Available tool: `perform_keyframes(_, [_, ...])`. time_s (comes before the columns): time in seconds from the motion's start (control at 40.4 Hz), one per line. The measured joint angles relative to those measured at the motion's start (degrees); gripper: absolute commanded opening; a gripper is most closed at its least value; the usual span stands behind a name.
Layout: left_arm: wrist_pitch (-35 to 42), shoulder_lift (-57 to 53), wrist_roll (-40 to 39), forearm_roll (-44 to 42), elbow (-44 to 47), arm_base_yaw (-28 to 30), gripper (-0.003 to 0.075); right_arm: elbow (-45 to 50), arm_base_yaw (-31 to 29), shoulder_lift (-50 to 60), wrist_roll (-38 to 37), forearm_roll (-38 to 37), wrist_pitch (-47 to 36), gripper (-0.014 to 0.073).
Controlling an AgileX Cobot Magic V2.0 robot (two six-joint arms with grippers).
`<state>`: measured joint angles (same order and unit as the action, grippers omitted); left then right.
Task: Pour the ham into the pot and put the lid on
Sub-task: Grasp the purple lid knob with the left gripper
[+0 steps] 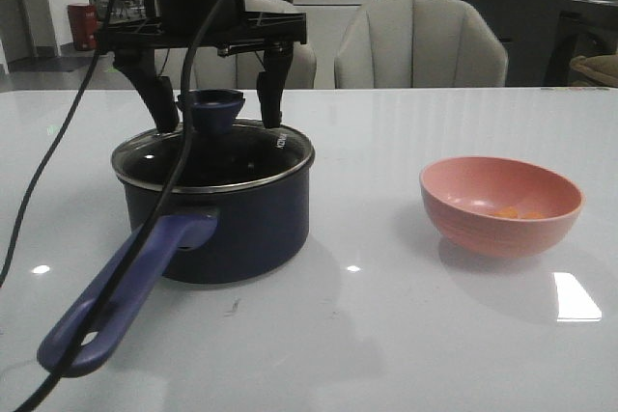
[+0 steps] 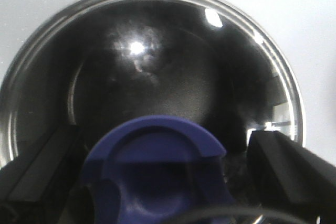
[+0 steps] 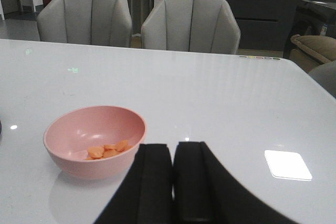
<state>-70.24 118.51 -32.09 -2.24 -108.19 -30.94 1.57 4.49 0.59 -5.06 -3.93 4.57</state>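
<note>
The dark navy pot [image 1: 241, 224] stands on the white table with its long purple-blue handle [image 1: 126, 287] pointing toward the camera. The glass lid [image 1: 246, 156] [image 2: 157, 61] lies on the pot's rim. My left gripper [image 1: 217, 108] [image 2: 160, 140] is open above it, one finger on either side of the purple-blue knob [image 1: 210, 103] [image 2: 157, 177], with gaps showing. The ham [image 1: 517, 211] [image 3: 107, 150] lies in the pink bowl [image 1: 502, 229] [image 3: 94, 169] to the right. My right gripper [image 3: 173, 150] is shut and empty, well short of the bowl, and is outside the front view.
Black cables [image 1: 145, 238] hang from the left arm across the pot and its handle. Grey chairs [image 1: 420, 45] stand behind the table's far edge. A bright window reflection [image 1: 576, 298] lies on the table near the bowl.
</note>
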Motion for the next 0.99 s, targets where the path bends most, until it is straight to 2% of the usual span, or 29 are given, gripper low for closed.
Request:
perform_keyframes(0.569, [0.1,1.7,0.0,-1.3,-1.1,0.0,0.0637,0.0,0.0,0.0,0.0,0.0,0.0,0.0161])
perform_keyframes(0.989, [0.1,1.7,0.0,0.9,-1.1,0.1,0.0637,0.0,0.0,0.0,0.2,0.0,0.0,0.0161])
